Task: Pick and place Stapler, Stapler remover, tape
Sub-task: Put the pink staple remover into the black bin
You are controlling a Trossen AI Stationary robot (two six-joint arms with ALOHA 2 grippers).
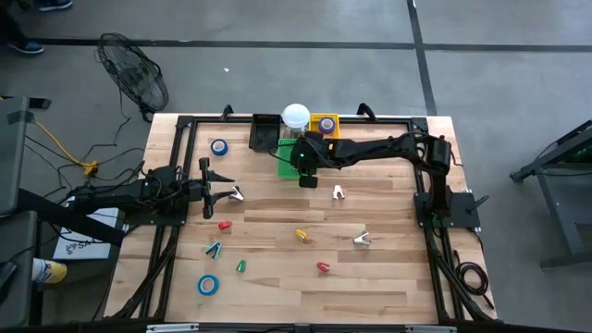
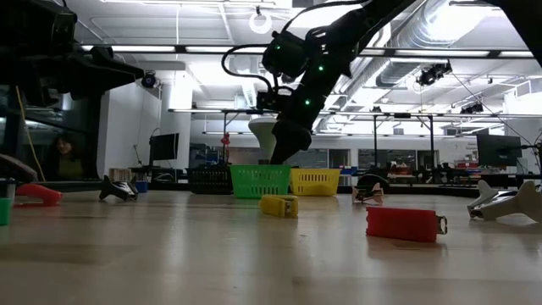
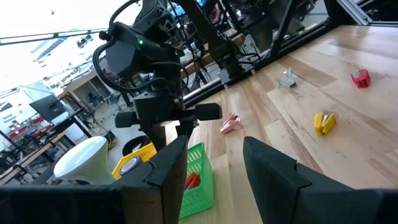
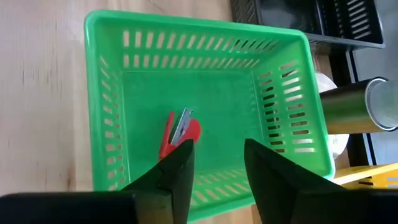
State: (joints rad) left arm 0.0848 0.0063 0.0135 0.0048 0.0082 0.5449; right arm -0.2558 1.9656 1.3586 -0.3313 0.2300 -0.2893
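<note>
Risk lies in the right gripper (image 4: 214,163), jaws parted and empty above the green basket (image 4: 99,112) at the surface's far edge, catching the rim and tipping out the red stapler (image 4: 177,134) inside.

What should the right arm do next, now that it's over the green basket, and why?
Probably lift the right gripper straight up: its fingers are apart and empty, and a red stapler lies on the floor of the green basket.

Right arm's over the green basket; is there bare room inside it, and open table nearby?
Green basket: one red stapler near the middle; floor toward the far wall bare. Table opens between blue tape and red stapler. Sparse mid-table.
</note>
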